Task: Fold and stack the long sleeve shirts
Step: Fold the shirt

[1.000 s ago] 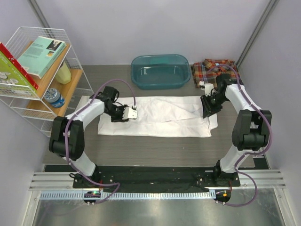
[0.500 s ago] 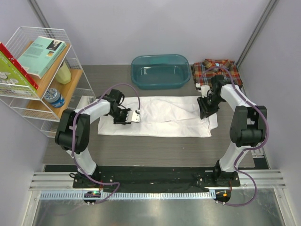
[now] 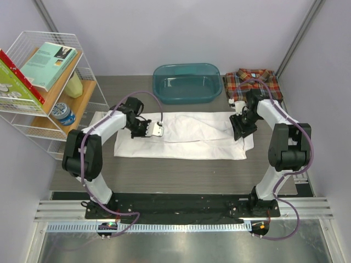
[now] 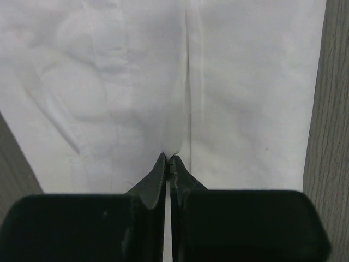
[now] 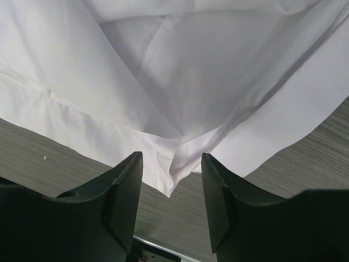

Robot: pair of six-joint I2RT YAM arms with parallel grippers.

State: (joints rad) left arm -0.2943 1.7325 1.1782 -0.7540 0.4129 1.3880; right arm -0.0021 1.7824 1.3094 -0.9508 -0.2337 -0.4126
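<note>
White shirt [image 3: 192,141] lies spread across the table [image 3: 181,175], plaid shirt [image 3: 253,79] folded at the far right; we see the left gripper [image 4: 169,159] pinched tight on white cloth, the right gripper [image 5: 170,158] parted astride its end corner, holding nothing

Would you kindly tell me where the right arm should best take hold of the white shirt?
Probably the pointed corner at the white shirt's right end, approached from that end. It juts past the flat cloth onto bare table, and the right gripper's open jaws straddle it, so closing there should pinch the layers.
</note>
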